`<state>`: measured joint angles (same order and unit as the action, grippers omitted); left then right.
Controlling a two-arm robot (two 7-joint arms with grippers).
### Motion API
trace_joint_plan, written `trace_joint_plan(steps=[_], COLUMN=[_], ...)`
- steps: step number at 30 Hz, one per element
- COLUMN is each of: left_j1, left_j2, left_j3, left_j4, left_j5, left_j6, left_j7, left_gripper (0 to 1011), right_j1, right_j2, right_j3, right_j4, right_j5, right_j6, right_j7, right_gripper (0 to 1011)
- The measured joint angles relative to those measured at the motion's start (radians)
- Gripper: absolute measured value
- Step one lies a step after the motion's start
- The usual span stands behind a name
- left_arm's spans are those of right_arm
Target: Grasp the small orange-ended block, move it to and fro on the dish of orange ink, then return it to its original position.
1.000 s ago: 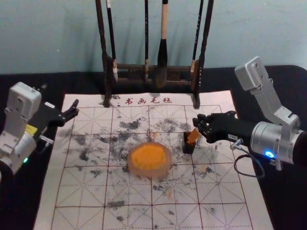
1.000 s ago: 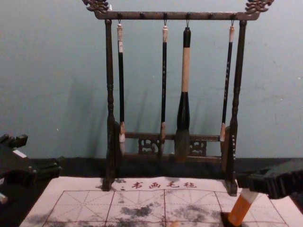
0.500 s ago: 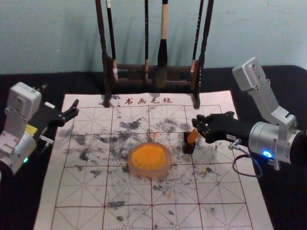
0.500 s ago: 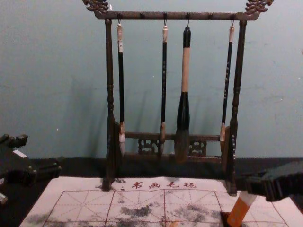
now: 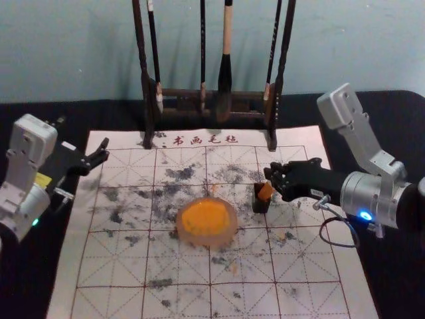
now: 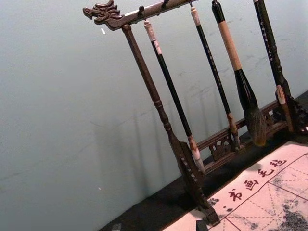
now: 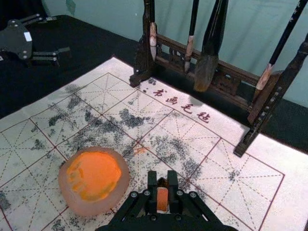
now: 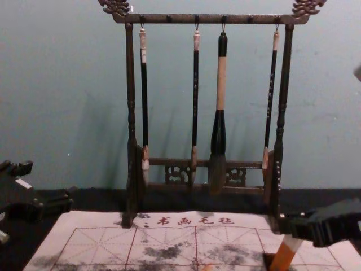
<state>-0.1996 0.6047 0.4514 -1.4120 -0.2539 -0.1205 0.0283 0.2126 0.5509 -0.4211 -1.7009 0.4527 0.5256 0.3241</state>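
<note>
Gripping the small orange-ended block [image 5: 265,192], the right gripper [image 5: 271,178] is positioned at the right part of the mat [image 5: 302,262], with its jaws clamped on the block's upper portion. The block is tilted, its upper end leaning toward the robot's right; the chest view shows a white section above the orange section. Its lower end sits at the mouth of the small black holder [image 5: 260,205] (whether it touches the holder's floor cannot be told). The holder stands on the mat, near the dish [image 5: 228,237] and to its right, the two units being apart.

The dish is round, pale pink, and lies flat on the mat. It contains orange ink [image 5: 204,216] (coverage is uneven, with streaks in the surface). The block is clear of the dish.

The left gripper [image 5: 104,151] is parked beyond the mat's left side, near its far corner, with its jaws apart.

Mat specification: white, printed with a red grid and a row of red characters, and marked by dark smudges. A dark wooden rack [image 8: 131,113] stands at the far edge of the mat and carries four hanging brushes [image 8: 221,84] (one notably thicker than the others).
</note>
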Motion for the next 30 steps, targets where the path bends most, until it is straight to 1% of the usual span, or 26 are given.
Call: trace_joint_plan(steps=[17, 30], left_j1=[0.0, 0.0], left_j2=[0.0, 0.0], left_j3=[0.0, 0.0], left_j4=[0.0, 0.0], left_j5=[0.0, 0.0], left_j6=[0.0, 0.0], left_j7=[0.0, 0.0], left_gripper=[1001, 1001], right_j1=[0.014, 0.0], right_j2=[-0.042, -0.075], right_j3=[-0.013, 0.008], right_j4=[0.045, 0.049], right_j5=[-0.038, -0.058], right_j6=[0.011, 0.042], right_j7=[-0.01, -0.034], right_gripper=[130, 130])
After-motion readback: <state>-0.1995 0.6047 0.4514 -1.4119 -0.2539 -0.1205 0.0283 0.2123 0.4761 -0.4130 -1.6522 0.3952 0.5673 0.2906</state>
